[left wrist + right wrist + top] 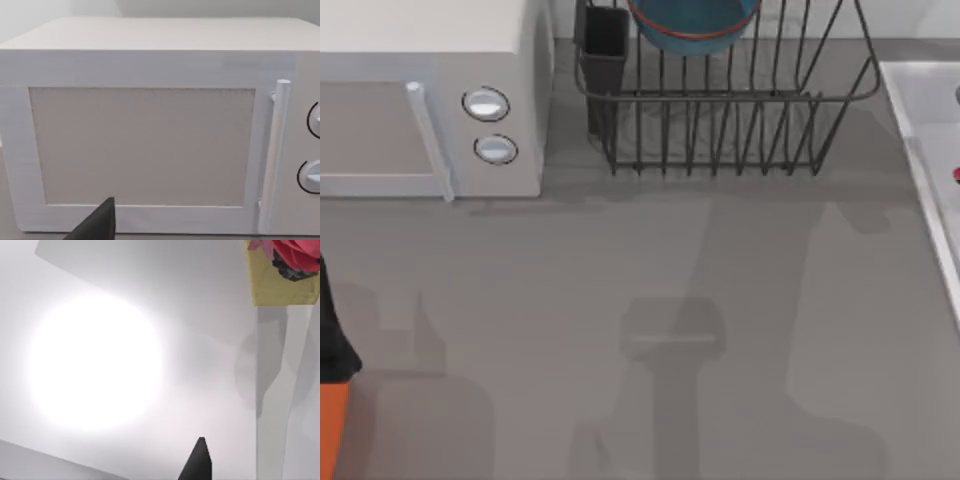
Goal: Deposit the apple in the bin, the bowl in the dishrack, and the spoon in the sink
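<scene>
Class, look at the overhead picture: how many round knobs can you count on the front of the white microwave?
2. Both sit on the microwave at its right end, beside the door handle: one knob farther back, the other knob nearer the table's front. None looks hidden.

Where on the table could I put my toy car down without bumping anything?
The big grey stretch of table in front of the microwave and the dishrack is bare, running across to the sink rim on the right. It gets crowded at the back: the dishrack holds the bowl, and just a narrow gap separates microwave and rack.
</scene>
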